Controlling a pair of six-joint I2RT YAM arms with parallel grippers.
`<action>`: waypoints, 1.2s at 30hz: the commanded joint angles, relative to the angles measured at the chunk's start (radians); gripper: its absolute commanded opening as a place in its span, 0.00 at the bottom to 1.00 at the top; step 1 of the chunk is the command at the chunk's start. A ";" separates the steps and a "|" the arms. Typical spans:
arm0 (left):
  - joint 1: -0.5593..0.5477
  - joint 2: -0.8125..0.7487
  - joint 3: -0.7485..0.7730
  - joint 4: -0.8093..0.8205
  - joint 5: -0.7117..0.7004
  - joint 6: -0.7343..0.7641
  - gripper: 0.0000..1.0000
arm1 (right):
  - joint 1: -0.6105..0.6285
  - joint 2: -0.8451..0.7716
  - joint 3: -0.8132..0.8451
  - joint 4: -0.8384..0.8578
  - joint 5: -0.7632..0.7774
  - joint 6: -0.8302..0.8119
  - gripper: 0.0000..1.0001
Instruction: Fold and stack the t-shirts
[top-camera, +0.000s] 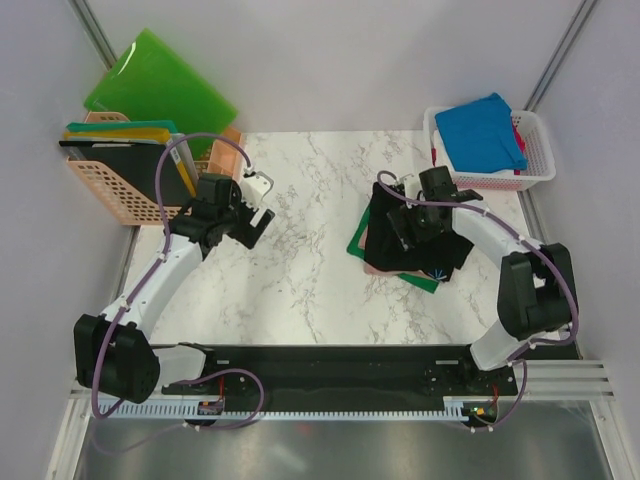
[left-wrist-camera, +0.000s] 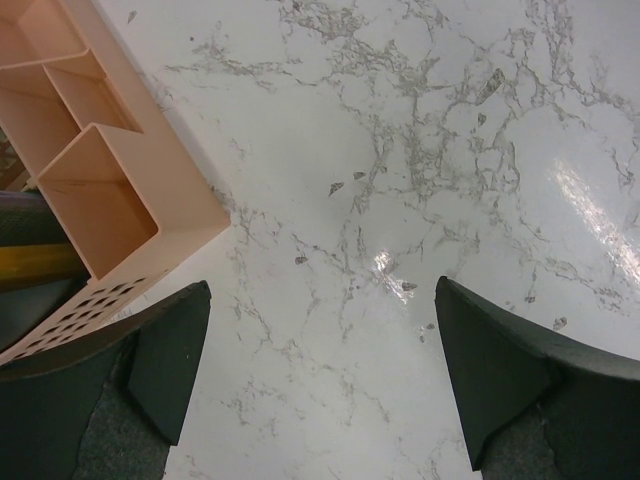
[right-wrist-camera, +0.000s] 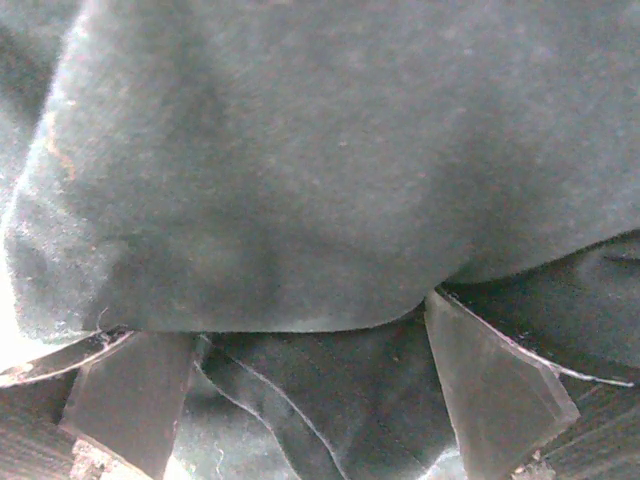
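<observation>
Nearest you, your left gripper (left-wrist-camera: 318, 295) hangs over the bare white marble-patterned table (left-wrist-camera: 430, 150) with its two dark fingers spread as wide as they go and nothing between them. The corner of the peach slotted plastic basket (left-wrist-camera: 110, 210) sits just to its left. On the other side, your right gripper (right-wrist-camera: 290, 320) is down low on the stack of shirts at the right of the table. Its fingers are also spread wide. The folded black cotton t-shirt (right-wrist-camera: 330, 150) fills that wrist view, bulging in front of the fingertips, and dark cloth lies in the gap between them, but the fingers are not pinched on it. From above, you see this black shirt on top of the pile, with a pink layer (top-camera: 378, 268) and a dark green layer (top-camera: 356, 245) poking out beneath its left edge. Farther back on the right, a bright blue t-shirt (top-camera: 480, 130) lies in the white lattice plastic basket (top-camera: 540, 150). In the far left corner, stiff bright green plastic boards (top-camera: 160, 80) lean in the peach basket.
</observation>
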 joint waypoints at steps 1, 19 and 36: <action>0.006 -0.015 -0.002 0.018 0.038 -0.023 1.00 | -0.080 -0.071 -0.080 -0.224 0.031 -0.024 0.98; 0.005 -0.002 -0.002 0.016 0.057 -0.026 1.00 | -0.407 -0.048 0.093 -0.145 0.184 -0.185 0.98; 0.006 -0.027 -0.024 0.010 0.047 -0.020 1.00 | -0.453 0.090 0.362 -0.146 0.075 -0.129 0.98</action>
